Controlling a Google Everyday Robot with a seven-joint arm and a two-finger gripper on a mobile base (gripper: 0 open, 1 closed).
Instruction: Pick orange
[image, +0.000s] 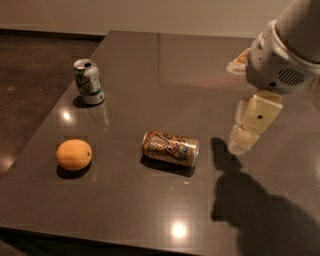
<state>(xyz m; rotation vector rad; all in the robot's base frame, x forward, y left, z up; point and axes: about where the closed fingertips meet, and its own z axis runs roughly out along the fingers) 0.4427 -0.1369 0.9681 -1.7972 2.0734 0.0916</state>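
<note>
Single camera view, looking down onto a dark grey table (165, 70) with glossy light reflections. The orange (74, 154) sits on the table near the left front edge, resting on its own with a small shadow beneath it and nothing touching it. The gripper (245, 140) hangs at the right side of the scene, a cream-coloured part pointing down and slightly left below the white rounded arm housing (282, 55). Whether the gripper is spread or closed cannot be told from this angle; nothing is seen held in it. The orange lies well apart from the gripper, far to its left and slightly nearer the front edge. Between the two lies an orange-brown patterned soda can (170, 148), on its side, its silver end facing right; it is closer to the gripper than to the orange and touches neither. A second can (89, 81), green and white, stands upright near the left edge, behind the orange and well apart from it. The arm throws a broad dark shadow (260, 210) onto the table at front right. Dark floor (30, 75) shows beyond the left edge.
</note>
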